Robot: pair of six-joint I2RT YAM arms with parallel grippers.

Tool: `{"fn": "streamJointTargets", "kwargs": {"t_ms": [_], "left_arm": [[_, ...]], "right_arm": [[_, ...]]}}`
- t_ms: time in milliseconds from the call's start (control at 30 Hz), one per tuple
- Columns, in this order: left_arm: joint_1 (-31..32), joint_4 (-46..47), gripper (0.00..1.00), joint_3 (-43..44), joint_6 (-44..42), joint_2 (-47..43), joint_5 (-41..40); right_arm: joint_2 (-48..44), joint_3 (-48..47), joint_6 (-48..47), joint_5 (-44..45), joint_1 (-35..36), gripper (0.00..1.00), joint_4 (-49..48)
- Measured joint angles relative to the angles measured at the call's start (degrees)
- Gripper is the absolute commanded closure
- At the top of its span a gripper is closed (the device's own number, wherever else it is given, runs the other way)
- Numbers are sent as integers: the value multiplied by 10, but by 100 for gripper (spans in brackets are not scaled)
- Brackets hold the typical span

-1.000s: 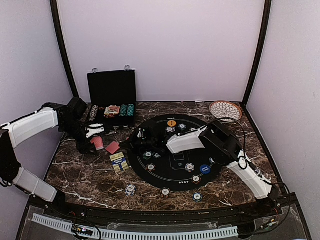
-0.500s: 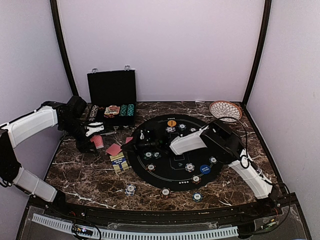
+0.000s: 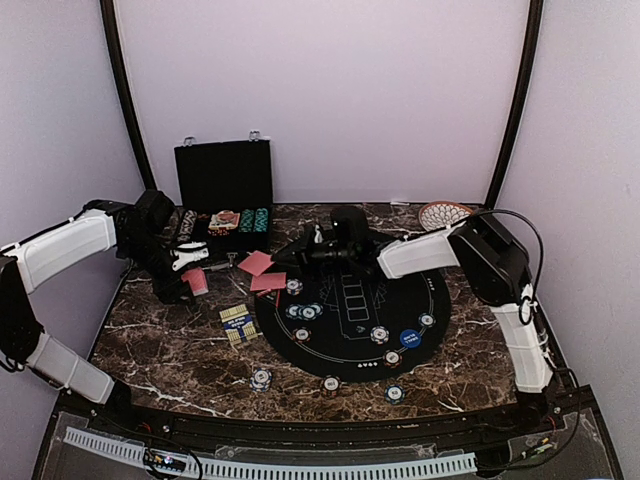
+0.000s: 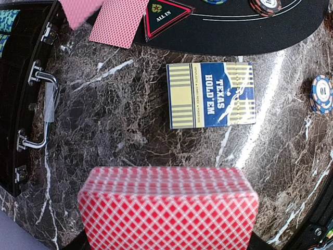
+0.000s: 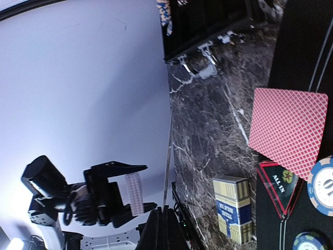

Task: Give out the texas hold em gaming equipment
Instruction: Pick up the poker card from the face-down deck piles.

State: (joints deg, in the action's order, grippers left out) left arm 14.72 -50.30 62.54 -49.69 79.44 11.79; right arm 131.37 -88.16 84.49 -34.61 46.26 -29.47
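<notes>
1. Well, my left gripper [image 3: 192, 284] is clamped on the deck [image 4: 167, 208], left of the mat [image 3: 350, 350], with bare table [image 3: 160, 350] around it.
2. My right gripper [image 5: 162, 226] is pinched closed on a red card, above the mat's far-left rim.
3. One card lies at that rim; the box [image 4: 212, 95] sits just left of the mat; chips [image 3: 379, 334] dot it.
4. The case [image 3: 223, 195] stands beyond the mat's far-left side.

The left jaws hold a red deck [image 3: 196, 283] near the black case [image 3: 224, 185].
</notes>
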Motion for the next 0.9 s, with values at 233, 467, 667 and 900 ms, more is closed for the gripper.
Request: {"fn": "streamJointTargets", "kwargs": {"t_ms": [233, 467, 667, 900], "left_arm": [[0, 0, 78, 0, 4, 2, 3], [0, -5, 78, 0, 7, 2, 10], [2, -7, 78, 1, 9, 7, 12], [17, -7, 79, 1, 14, 13, 13]], "right_arm": [[-74, 22, -40, -15, -32, 100, 27], [-150, 96, -124, -20, -132, 100, 114], [-182, 124, -218, -5, -230, 100, 219], [-172, 109, -290, 13, -266, 100, 304]]}}
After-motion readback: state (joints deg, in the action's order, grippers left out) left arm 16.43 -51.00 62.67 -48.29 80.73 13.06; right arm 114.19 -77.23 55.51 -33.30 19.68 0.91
